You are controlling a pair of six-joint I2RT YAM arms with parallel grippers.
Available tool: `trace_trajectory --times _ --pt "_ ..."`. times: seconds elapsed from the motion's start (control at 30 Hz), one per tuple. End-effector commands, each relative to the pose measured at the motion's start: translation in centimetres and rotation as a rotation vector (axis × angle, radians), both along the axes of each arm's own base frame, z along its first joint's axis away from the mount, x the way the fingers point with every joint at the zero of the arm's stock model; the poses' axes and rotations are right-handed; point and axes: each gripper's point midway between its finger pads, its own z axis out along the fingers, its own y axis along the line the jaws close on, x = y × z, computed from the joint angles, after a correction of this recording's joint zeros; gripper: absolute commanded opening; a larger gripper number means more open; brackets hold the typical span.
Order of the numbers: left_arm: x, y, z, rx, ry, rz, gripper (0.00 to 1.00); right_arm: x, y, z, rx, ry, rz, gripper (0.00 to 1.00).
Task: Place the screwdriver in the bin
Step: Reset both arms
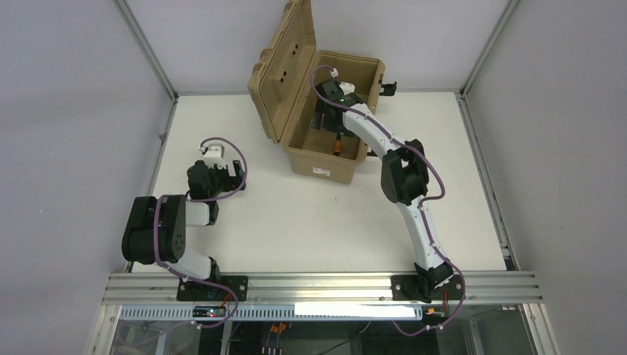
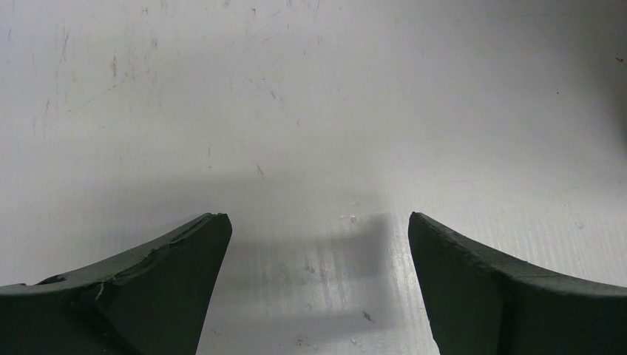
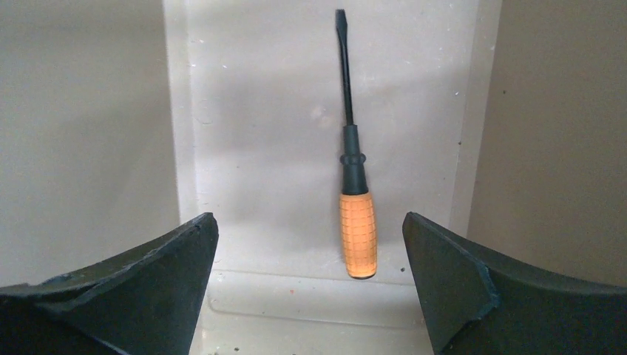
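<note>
Screwdriver (image 3: pixel 353 170) lies loose on the bin (image 1: pixel 325 164) floor, tip at 12 o'clock. Right gripper (image 3: pixel 307 222) is released and spread wide above it, apparently not touching. Left gripper (image 2: pixel 318 222) is spread too, over the table (image 2: pixel 296 111) at 9 o'clock.

top: high overhead — whole table (image 1: pixel 296 222) | wrists: close, downward | top+right: bin (image 1: pixel 325 161) interior

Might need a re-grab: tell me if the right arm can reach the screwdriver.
Probably yes: the right gripper is open inside the tan case, with the screwdriver lying free on the floor straight ahead, nothing between.
</note>
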Motion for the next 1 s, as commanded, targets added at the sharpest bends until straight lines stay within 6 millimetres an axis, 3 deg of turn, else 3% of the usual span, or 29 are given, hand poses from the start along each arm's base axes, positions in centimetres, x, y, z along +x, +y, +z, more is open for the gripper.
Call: trace_trajectory --times 0.0,0.3,0.67,0.97 --pt "0.7 0.1 1.8 0.012 -0.061 0.000 0.99 0.5 0.4 8.6 0.039 -0.147 0.019 0.99" --pt "0.7 0.0 1.7 0.012 -0.061 0.000 0.99 0.0 -0.2 16.3 0.054 -0.267 0.040 0.99" --pt "0.7 0.1 1.8 0.013 -0.062 0.000 0.99 -2.1 -1.5 25.8 0.084 -0.442 0.070 0.99" --pt "0.7 0.1 1.7 0.012 -0.061 0.000 0.99 -4.4 -3.1 30.9 0.036 -0.549 0.169 0.99"
